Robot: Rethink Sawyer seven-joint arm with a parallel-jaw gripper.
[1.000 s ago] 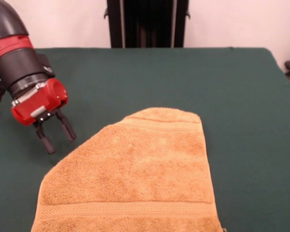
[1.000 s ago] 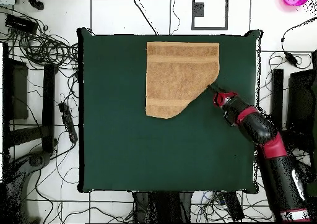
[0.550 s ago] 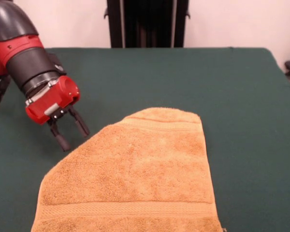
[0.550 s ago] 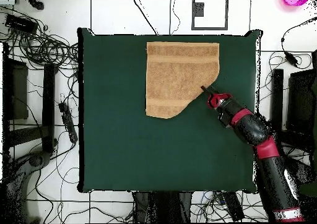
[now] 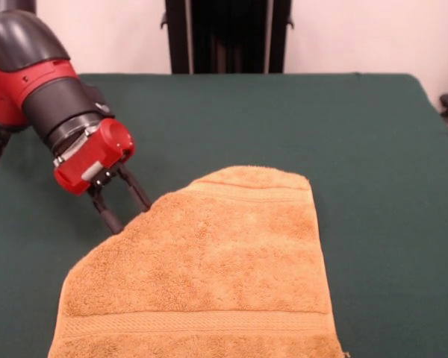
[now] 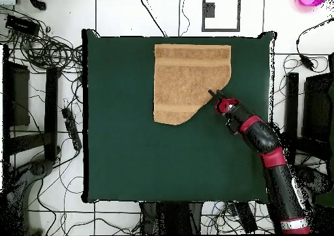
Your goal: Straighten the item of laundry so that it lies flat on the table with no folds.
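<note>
A golden-orange towel (image 5: 209, 276) with woven bands lies on the dark green table (image 5: 373, 149).

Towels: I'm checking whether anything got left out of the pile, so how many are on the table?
1. A single orange towel lies on the green table, one corner folded under along a slanted edge, where the robot's hand sits. Nothing else shows; the front view crops its near hem.
</note>
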